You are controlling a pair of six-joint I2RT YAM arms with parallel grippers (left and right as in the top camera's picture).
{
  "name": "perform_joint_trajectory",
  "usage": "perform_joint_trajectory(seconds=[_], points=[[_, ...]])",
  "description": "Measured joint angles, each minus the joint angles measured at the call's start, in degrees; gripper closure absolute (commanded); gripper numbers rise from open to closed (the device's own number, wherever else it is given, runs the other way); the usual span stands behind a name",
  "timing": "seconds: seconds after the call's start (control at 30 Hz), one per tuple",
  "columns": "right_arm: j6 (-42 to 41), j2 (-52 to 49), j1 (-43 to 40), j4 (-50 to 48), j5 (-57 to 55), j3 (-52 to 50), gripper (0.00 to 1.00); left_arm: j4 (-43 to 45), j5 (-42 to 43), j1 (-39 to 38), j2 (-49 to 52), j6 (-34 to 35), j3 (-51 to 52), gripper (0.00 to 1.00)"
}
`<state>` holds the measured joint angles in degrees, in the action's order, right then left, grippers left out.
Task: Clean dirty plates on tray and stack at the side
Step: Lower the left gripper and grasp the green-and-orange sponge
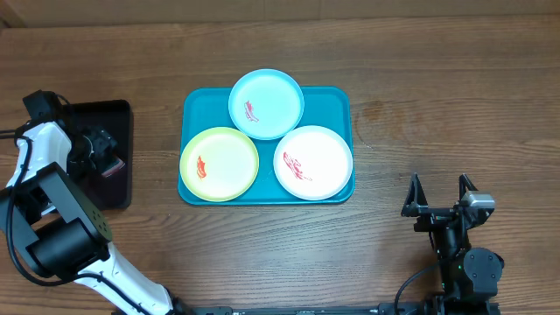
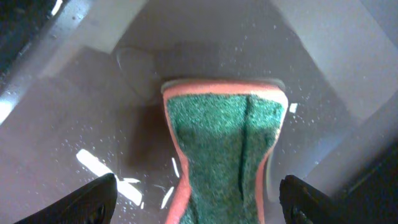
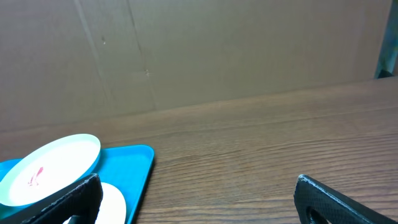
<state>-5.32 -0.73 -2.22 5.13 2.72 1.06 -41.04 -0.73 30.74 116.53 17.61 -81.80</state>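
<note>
The turquoise tray (image 1: pixel 336 101) lies mid-table with three plates on it, each with a red smear: a light blue plate (image 1: pixel 266 103) at the back, partly over the rim, a yellow-green plate (image 1: pixel 219 164) front left and a white plate (image 1: pixel 313 163) front right. My left gripper (image 1: pixel 98 150) is far left over a black tray (image 1: pixel 118 114). In the left wrist view it (image 2: pixel 199 208) is open, its fingers on either side of a green sponge with a pink edge (image 2: pixel 224 143), not touching it. My right gripper (image 1: pixel 440 198) is open and empty, right of the tray.
The black tray's floor (image 2: pixel 74 106) looks wet and shiny. The right wrist view shows my open right gripper (image 3: pixel 202 208) above bare wood, with the turquoise tray's corner (image 3: pixel 135 167), the light blue plate (image 3: pixel 53 168) and the white plate (image 3: pixel 113 205) at the left, and a cardboard wall (image 3: pixel 217 50) behind the table.
</note>
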Motion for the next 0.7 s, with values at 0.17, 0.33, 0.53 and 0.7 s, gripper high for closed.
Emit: perform_joint_trajectory(seconds=[0.17, 0.33, 0.53, 0.7], points=[[0.0, 0.0, 0.0, 0.0, 0.0, 0.0, 0.00, 1.9, -0.6, 0.0, 0.0, -2.0, 0.0, 0.06], [0.0, 0.0, 0.0, 0.0, 0.0, 0.0, 0.00, 2.6, -0.8, 0.0, 0.8, -2.9, 0.0, 0.07], [0.0, 0.0, 0.0, 0.0, 0.0, 0.0, 0.00, 3.4, -1.6, 0.0, 3.1, -3.6, -0.3, 0.43], [0.0, 0.0, 0.0, 0.0, 0.0, 0.0, 0.00, 3.8, -1.9, 0.0, 3.2, -4.7, -0.3, 0.96]])
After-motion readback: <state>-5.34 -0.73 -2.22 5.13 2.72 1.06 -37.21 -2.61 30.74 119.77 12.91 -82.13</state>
